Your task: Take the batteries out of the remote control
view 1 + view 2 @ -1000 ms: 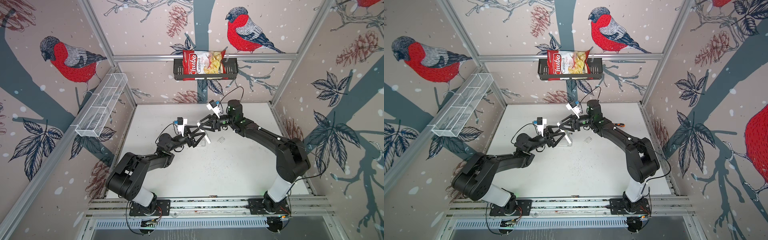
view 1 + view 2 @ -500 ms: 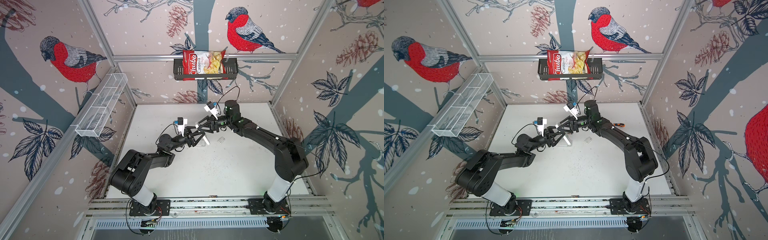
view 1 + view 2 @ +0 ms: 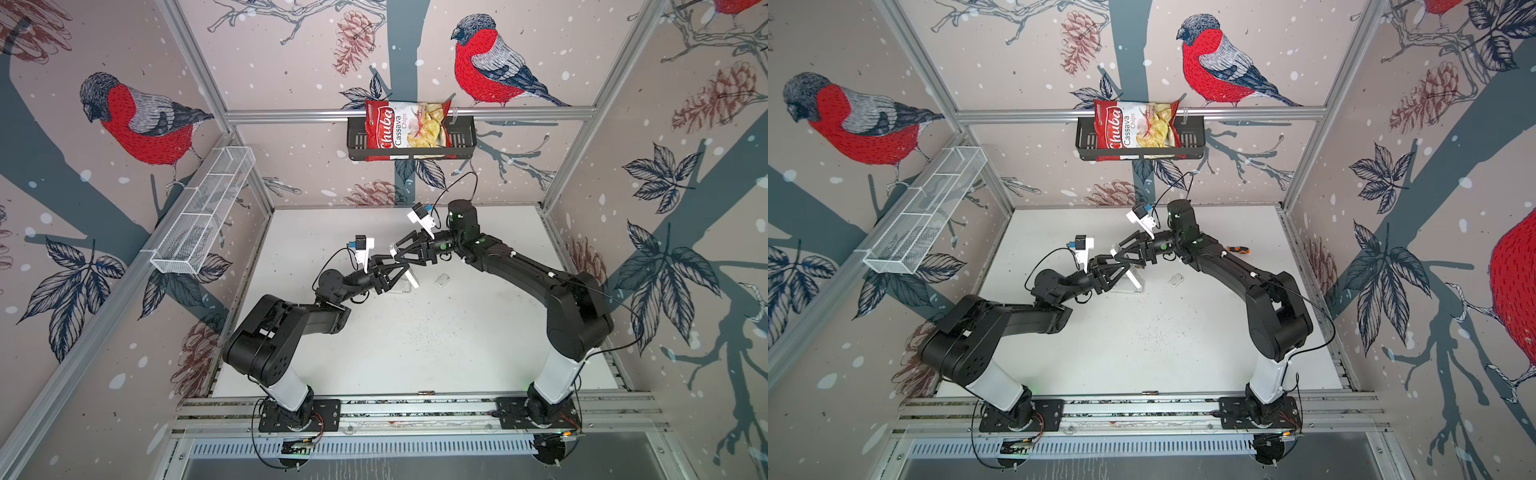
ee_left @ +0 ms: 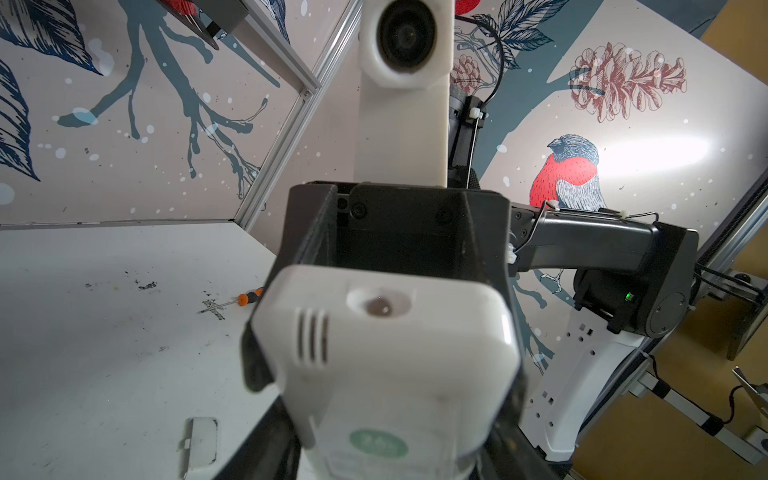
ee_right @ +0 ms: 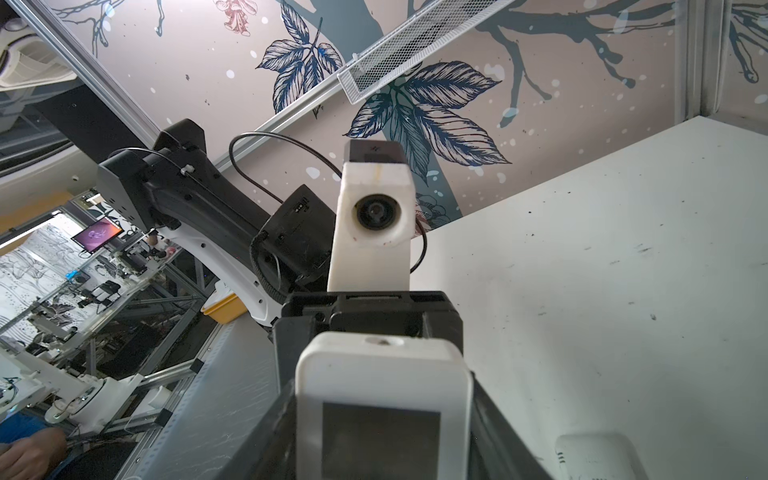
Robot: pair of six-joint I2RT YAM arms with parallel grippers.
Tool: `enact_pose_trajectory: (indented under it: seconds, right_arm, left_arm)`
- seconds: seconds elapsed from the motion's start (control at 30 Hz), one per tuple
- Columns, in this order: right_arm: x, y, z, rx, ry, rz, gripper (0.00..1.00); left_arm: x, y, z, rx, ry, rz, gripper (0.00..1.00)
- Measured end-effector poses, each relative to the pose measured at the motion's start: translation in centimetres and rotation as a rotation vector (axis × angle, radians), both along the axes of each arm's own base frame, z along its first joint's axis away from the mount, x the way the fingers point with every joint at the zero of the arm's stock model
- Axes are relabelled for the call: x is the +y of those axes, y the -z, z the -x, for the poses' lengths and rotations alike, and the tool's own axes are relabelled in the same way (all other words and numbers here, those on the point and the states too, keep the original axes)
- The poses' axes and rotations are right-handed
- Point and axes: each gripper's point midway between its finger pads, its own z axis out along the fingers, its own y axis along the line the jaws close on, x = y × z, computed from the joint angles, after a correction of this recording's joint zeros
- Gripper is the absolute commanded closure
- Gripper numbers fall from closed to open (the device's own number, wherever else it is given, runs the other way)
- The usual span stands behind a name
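Remote control, white rectangular plastic point(image 4: 386, 365), hangs over the white table point(image 3: 415, 353) toward twelve o'clock. The black right gripper point(image 3: 405, 257) is clamped on it. The black left gripper point(image 3: 395, 276) grips it too. Releasing early would likely drop it.

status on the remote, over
Right jaws shut on remote, left jaws grip its other end. Likely battery at front edge of table. Screwdriver, loose cover lie aside.

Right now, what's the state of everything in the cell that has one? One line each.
remote control: held upright, IR end up; battery bay hidden.
left end effector: clamped on the remote control.
right end effector: clamped on the remote control.
battery cover: off, lying flat on the table.
screwdriver: lying on the table, ungripped.
battery: likely one, lying loose by the front rail.
chips bag: standing in the wall basket.
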Motion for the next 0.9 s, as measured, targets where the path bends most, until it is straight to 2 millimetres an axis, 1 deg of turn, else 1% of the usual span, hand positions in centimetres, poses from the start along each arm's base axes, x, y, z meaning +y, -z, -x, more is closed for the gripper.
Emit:
enact_pose_trajectory:
  seconds: [0.03,0.1,0.17,0.27,0.33,0.43,0.5,0.57,0.63,0.73,0.8,0.9]
  right_arm:
    - [0.1,0.1,-0.2,0.006,0.01,0.008,0.3]
    - [0.2,0.6,-1.1,0.014,0.047,0.027,0.2]
    - [0.2,1.1,-1.9,0.016,0.088,0.044,0.13]
    - [0.0,1.6,-3.0,0.02,0.144,0.065,0.07]
    - [-0.5,2.0,-3.8,0.037,0.176,0.073,0.06]
    - [-1.7,2.7,-5.3,0.079,0.248,0.083,0.07]
    - [-3.2,3.5,-7.2,0.11,0.344,0.096,0.09]
    - [-4.4,4.0,-8.7,0.132,0.41,0.108,0.11]
    - [-5.0,4.5,-9.5,0.142,0.461,0.124,0.11]
    - [-5.2,5.0,-9.9,0.141,0.513,0.157,0.12]
    - [-5.2,5.8,-10.0,0.133,0.541,0.185,0.12]
    - [-5.0,7.4,-9.8,0.153,0.575,0.24,0.12]
  left_arm:
    - [0.0,0.0,-0.1,-0.002,-0.008,-0.004,0.55]
    - [0.2,0.2,-0.5,0.007,-0.033,-0.017,0.58]
    - [0.3,0.6,-1.0,0.025,-0.065,-0.031,0.58]
    - [0.6,0.9,-1.5,0.046,-0.104,-0.046,0.59]
    - [0.8,1.2,-1.7,0.06,-0.125,-0.055,0.59]
    - [1.2,2.1,-2.3,0.109,-0.169,-0.088,0.6]
    - [1.4,2.1,-2.3,0.121,-0.188,-0.112,0.59]
    - [1.9,2.3,-3.1,0.157,-0.247,-0.143,0.59]
    - [3.0,3.3,-4.3,0.216,-0.337,-0.19,0.6]
    - [5.5,6.4,-5.7,0.35,-0.458,-0.277,0.6]
    - [7.6,8.9,-6.2,0.448,-0.53,-0.338,0.6]
    - [9.7,11.1,-5.9,0.541,-0.594,-0.417,0.6]
